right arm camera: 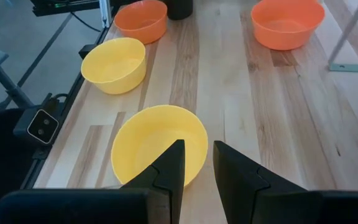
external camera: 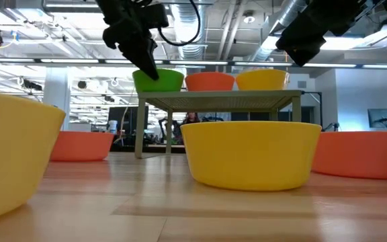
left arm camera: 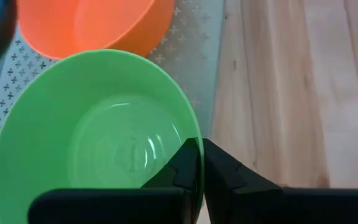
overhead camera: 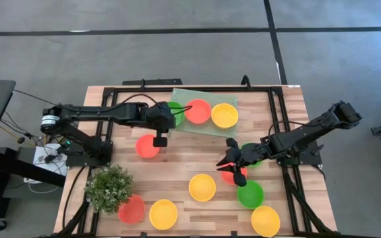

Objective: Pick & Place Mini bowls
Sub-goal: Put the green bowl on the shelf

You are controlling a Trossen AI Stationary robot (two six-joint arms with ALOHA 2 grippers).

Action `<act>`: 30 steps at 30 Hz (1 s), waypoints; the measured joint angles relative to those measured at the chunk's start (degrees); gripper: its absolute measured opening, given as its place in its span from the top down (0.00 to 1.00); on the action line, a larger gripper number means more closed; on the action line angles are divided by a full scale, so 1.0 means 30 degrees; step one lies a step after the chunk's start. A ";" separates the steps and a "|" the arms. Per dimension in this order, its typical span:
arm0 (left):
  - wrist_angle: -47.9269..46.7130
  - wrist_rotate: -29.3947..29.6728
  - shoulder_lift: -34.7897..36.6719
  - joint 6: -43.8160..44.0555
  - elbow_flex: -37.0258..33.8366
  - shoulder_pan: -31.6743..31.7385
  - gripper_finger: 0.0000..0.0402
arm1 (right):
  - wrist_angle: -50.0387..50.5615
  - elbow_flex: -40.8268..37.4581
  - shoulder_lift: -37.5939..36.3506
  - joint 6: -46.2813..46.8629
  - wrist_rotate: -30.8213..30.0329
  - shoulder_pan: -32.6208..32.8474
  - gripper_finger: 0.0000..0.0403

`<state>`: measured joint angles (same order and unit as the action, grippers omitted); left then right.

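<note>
front row: yellow bowl [overhead camera: 265,220], second yellow bowl [overhead camera: 163,214] and red bowl [overhead camera: 131,209] sit along the near edge of the tabletop [overhead camera: 177,168]; plant [overhead camera: 108,187] just beside the red one.
mid row: third yellow bowl [overhead camera: 202,187] alone on the wood; green bowl [overhead camera: 250,194] just right of it.
right gripper [overhead camera: 231,160]: hangs over the middle-right of the tabletop, jaws parted with nothing between them. A red bowl [overhead camera: 231,176] lies partly under it, another green bowl [overhead camera: 253,154] just behind under the arm.
left mid: one more red bowl [overhead camera: 147,146] on the wood, in front of the rack.
left gripper [left arm camera: 201,163]: at the rack's left end, jaws clenched on the rim of the green bowl on the rack [left arm camera: 92,137], one finger inside, one outside.
rack [overhead camera: 197,122]: pale perforated stand at the back; holds the green bowl, an orange-red bowl [overhead camera: 198,111] and a yellow one [overhead camera: 224,115] in a row, the first two close together.
stage (my read): green bowl looks seated on the rack, release pending.
risk 1: retracting before the jaws let go fully would drag the bowl off the rack edge.
risk 2: rim pinch is thin, so opening while tilted could tip or skid the bowl into its orange-red neighbour.
risk 3: right arm's descent onto the red bowl is crowded by the green ones, so a finger may clip one.
</note>
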<state>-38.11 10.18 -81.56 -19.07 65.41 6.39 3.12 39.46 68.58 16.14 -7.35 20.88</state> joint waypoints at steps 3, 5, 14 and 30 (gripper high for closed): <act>0.0182 0.0016 0.0000 -0.0477 0.0000 0.0152 0.94 | 0.0004 0.0000 0.0000 -0.0011 0.0000 -0.0004 0.80; 0.0518 0.0009 0.0000 -0.0667 0.0000 0.0160 0.93 | -0.0003 0.0000 0.0000 -0.0037 0.0000 0.0000 0.80; 0.1713 0.0283 0.0000 -0.1857 -0.0022 0.0194 0.92 | -0.0003 0.0000 0.0000 -0.0058 0.0007 -0.0007 0.80; 0.2667 -0.0901 0.0000 -0.1849 -0.0087 0.1406 0.92 | -0.0010 0.0000 0.0000 -0.0007 0.0007 0.0007 0.80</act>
<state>-30.11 7.48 -81.56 -24.62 65.14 10.61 3.09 39.46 68.58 16.12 -7.33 20.91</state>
